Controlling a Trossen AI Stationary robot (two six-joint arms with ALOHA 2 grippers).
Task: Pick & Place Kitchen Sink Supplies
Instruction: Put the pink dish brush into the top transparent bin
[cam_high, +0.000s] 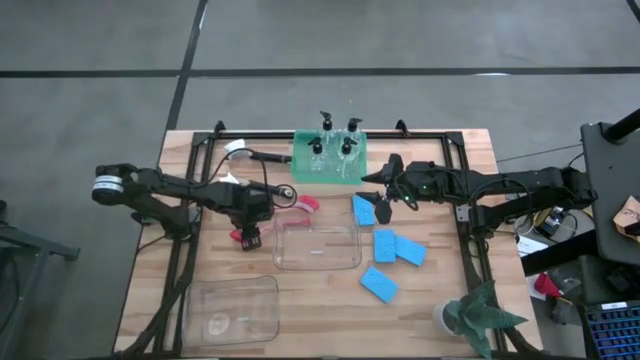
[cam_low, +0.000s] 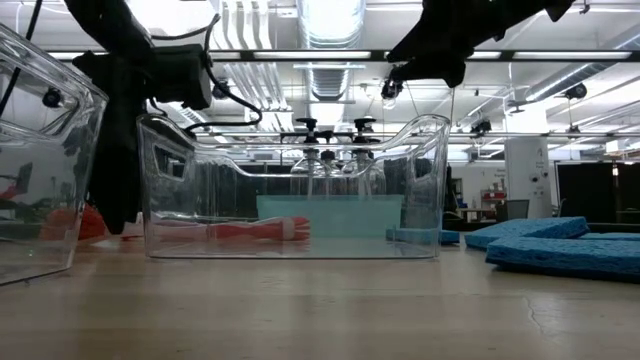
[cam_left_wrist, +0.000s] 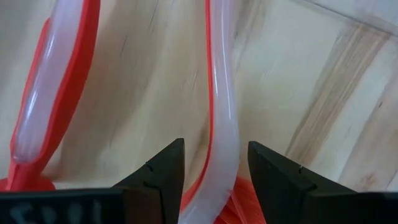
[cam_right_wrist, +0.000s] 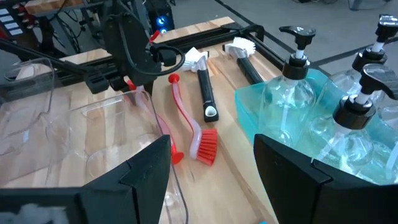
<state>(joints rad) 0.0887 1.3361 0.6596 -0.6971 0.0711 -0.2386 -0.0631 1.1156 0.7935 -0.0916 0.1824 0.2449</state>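
Left wrist view shows us the left gripper (cam_left_wrist: 214, 171) with parted fingers straddling a red brush (cam_left_wrist: 221, 118) lying on the table (cam_left_wrist: 336, 112), while our right gripper (cam_high: 383, 205), spread wide, hovers near the blue sponges (cam_high: 396, 248).

4 pump bottles (cam_high: 335, 145) in tray (cam_high: 300, 172); 4 sponges (cam_high: 398, 248) right of bin (cam_high: 316, 247).

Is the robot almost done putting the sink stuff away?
Not nearly. Four pump bottles already stand in the green tray. The left gripper is open around a red brush on the table. Both clear bins look empty, and four sponges lie loose.
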